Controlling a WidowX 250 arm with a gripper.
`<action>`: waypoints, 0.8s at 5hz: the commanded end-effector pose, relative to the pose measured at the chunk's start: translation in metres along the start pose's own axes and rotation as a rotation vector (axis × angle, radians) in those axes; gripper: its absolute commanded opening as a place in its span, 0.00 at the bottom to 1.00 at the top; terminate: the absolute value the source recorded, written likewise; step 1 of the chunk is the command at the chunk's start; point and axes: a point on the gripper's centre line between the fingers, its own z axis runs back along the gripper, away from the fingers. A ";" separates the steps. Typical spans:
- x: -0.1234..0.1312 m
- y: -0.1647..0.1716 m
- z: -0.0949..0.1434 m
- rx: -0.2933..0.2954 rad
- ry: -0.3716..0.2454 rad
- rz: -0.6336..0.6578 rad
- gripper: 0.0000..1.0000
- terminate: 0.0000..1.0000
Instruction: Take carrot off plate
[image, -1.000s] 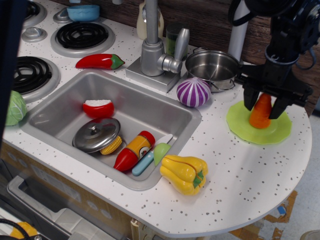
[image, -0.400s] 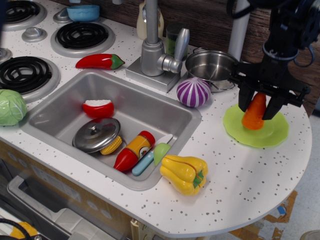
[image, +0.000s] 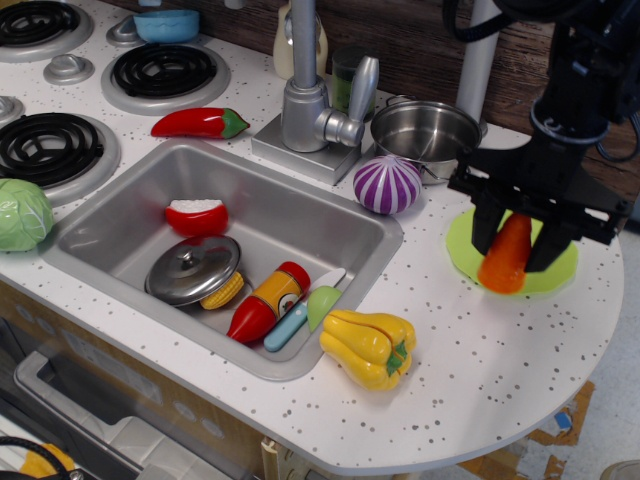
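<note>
The orange carrot (image: 506, 255) hangs tip-up between the two black fingers of my gripper (image: 518, 240), which is shut on it. It is held over the front edge of the lime-green plate (image: 459, 248), which lies on the white counter at the right, partly hidden by the gripper. I cannot tell whether the carrot's wide end still touches the plate.
A steel pot (image: 424, 135) and a purple onion (image: 387, 184) stand left of the plate. A yellow pepper (image: 369, 347) lies on the counter's front. The sink (image: 120, 205) holds a lid, a red-and-yellow bottle (image: 268, 300) and other toys. A red chili (image: 198, 122) lies by the faucet (image: 303, 95).
My gripper, shut on the carrot, has moved toward the front and slightly left, carrying the carrot from the plate's middle to its front edge.
</note>
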 end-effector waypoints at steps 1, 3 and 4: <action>-0.004 -0.005 0.011 -0.084 -0.043 0.020 0.00 0.00; -0.008 -0.005 0.005 -0.092 -0.098 0.001 1.00 0.00; -0.008 -0.005 0.005 -0.092 -0.098 0.001 1.00 0.00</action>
